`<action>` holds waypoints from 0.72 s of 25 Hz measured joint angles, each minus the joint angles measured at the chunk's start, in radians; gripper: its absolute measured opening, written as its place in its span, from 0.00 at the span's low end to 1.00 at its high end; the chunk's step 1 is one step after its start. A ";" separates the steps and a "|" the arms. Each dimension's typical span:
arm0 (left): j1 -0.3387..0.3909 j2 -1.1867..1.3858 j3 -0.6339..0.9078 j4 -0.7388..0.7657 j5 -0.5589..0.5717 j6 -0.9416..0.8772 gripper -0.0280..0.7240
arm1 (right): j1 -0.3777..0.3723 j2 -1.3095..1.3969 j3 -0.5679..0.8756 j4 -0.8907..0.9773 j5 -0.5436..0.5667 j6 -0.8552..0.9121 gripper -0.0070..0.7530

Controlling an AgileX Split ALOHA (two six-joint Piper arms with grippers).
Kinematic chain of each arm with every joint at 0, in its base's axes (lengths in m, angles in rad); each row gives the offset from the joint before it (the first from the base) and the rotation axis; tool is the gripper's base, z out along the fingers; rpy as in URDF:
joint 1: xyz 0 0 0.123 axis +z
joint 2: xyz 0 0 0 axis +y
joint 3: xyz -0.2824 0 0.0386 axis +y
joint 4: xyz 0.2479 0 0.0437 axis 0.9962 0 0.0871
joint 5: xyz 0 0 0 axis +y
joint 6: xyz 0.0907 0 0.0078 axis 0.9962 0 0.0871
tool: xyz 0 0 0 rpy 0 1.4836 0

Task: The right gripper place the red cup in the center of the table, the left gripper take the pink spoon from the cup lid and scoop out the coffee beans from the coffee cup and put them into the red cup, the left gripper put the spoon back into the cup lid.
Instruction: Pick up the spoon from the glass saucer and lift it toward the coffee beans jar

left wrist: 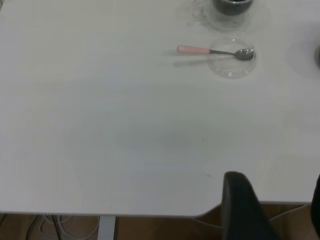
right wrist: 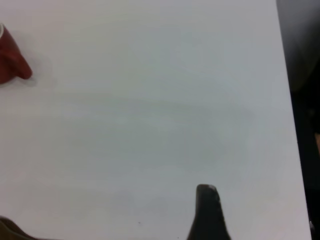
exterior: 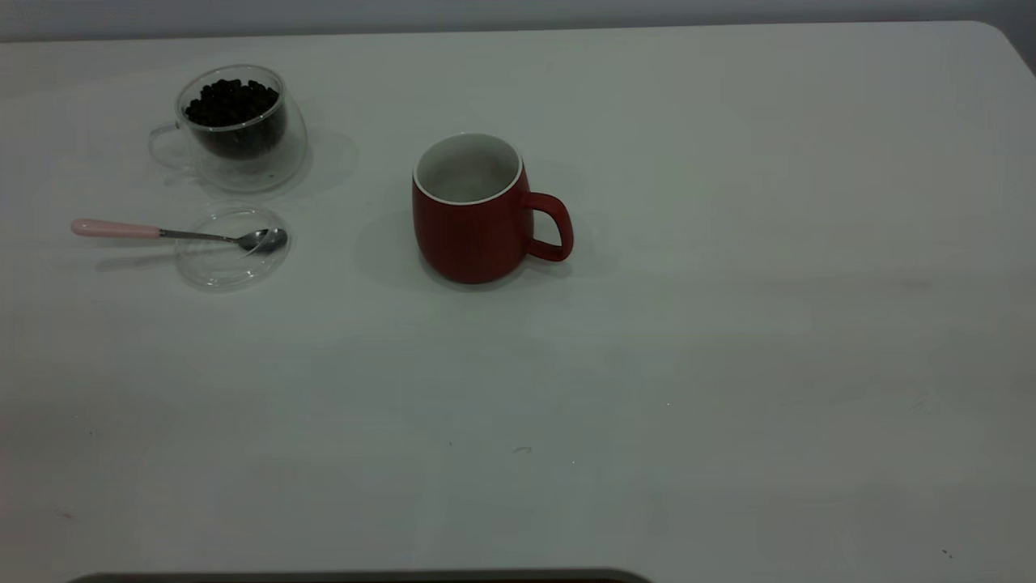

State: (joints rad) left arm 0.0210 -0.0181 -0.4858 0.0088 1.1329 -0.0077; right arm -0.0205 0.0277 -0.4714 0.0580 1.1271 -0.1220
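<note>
The red cup (exterior: 473,219) stands upright and empty near the middle of the table (exterior: 688,364), handle to the right. The coffee cup (exterior: 235,129) stands at the back left, full of coffee beans (exterior: 231,101). In front of it lies the cup lid (exterior: 212,269). The pink spoon (exterior: 178,233) rests with its bowl in the lid and its pink handle out to the left. My left gripper (left wrist: 277,205) is open and empty over the table's near edge, far from the spoon (left wrist: 210,50). My right gripper (right wrist: 206,212) shows only as a black part, well away from the red cup (right wrist: 11,62).
A dark strip (exterior: 364,576) lies along the table's front edge. The left wrist view shows the table's edge with cables and brown boxes (left wrist: 150,227) below it. The right wrist view shows the table's side edge (right wrist: 286,100) and dark floor beyond.
</note>
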 joint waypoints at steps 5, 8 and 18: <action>0.000 0.000 0.000 0.000 0.000 0.000 0.57 | 0.007 0.000 0.000 -0.002 0.000 0.003 0.79; 0.000 0.000 0.000 0.000 0.000 0.000 0.57 | 0.011 0.000 0.000 -0.002 0.000 0.003 0.79; 0.000 0.000 0.000 0.000 0.000 0.000 0.57 | 0.011 0.000 0.000 -0.002 0.000 0.006 0.79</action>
State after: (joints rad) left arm 0.0210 -0.0181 -0.4858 0.0088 1.1329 -0.0077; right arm -0.0092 0.0277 -0.4714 0.0558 1.1271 -0.1157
